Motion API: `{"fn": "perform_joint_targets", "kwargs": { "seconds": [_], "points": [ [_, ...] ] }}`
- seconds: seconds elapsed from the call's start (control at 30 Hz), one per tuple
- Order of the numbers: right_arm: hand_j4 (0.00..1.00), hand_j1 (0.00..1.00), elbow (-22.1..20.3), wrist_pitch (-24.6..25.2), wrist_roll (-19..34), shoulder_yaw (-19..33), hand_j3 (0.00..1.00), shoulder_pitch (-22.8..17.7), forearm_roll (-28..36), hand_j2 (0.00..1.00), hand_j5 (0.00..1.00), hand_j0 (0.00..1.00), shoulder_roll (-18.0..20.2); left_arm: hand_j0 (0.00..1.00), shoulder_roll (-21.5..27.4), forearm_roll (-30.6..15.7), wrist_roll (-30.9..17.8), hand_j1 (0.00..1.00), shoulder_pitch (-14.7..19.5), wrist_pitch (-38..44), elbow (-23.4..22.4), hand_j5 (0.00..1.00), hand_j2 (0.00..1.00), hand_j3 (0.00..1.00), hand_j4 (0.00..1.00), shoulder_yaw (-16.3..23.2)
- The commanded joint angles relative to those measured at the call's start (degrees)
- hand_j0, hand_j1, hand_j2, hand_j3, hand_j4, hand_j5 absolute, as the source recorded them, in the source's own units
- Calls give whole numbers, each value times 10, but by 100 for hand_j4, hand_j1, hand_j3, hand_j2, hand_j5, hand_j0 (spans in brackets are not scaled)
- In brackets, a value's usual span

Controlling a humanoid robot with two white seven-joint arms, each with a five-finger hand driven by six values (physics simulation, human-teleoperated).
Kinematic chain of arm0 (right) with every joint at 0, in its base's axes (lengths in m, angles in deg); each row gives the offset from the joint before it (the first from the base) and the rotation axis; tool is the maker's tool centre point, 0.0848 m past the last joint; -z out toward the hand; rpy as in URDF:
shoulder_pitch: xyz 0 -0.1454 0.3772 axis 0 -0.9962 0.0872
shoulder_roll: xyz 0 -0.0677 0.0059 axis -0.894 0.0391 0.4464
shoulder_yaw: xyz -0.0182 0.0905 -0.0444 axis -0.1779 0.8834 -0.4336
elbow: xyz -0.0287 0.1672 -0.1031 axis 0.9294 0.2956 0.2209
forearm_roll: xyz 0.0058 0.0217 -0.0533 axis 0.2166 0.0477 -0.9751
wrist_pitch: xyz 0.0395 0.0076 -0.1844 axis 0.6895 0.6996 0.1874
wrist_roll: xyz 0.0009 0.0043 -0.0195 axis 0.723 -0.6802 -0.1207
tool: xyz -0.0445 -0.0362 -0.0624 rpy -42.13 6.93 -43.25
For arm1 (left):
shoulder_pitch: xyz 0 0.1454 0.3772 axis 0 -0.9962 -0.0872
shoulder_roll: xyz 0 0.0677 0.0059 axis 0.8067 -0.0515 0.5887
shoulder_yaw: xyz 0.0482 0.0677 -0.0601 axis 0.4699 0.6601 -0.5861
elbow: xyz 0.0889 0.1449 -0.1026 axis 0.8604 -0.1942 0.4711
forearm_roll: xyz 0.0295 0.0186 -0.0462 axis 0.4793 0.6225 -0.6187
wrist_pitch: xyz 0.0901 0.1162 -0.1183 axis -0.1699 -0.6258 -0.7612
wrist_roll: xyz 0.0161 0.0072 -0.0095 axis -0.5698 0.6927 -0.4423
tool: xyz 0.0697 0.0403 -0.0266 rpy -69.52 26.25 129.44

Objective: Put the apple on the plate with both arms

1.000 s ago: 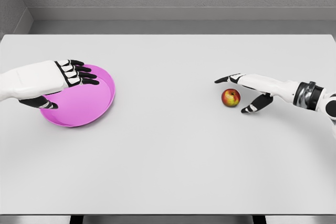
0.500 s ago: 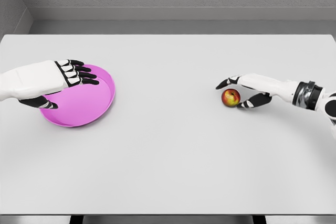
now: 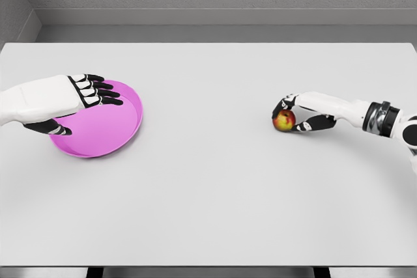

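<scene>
A small red and yellow apple rests on the white table at the right. My right hand has its fingers curled over the top of the apple and its thumb against the near side, so it is shut on the fruit. At the left lies a round pink plate. My left hand hovers over the plate's left part with its fingers stretched out flat and its thumb below, holding nothing.
The white table fills most of the view, with its front edge along the bottom. A grey wall runs behind the table's far edge.
My right hand's fingers and thumb have closed in from a spread pose onto the apple. The apple has stayed in place. The left hand has not moved.
</scene>
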Motion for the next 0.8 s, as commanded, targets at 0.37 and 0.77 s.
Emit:
{"fn": "perform_joint_targets", "kwargs": {
  "seconds": [0.37, 0.77],
  "points": [
    [51, 51, -221, 0, 1, -87, 51, 1, 60, 51, 51, 51, -7, 100, 1, -3, 0, 100, 2, 1, 0, 100, 100, 100, 100, 0],
    [100, 100, -136, 0, 1, 0, 100, 34, 94, 100, 100, 100, -26, 100, 1, -3, 0, 100, 1, 1, 0, 100, 100, 100, 100, 0]
  ]
}}
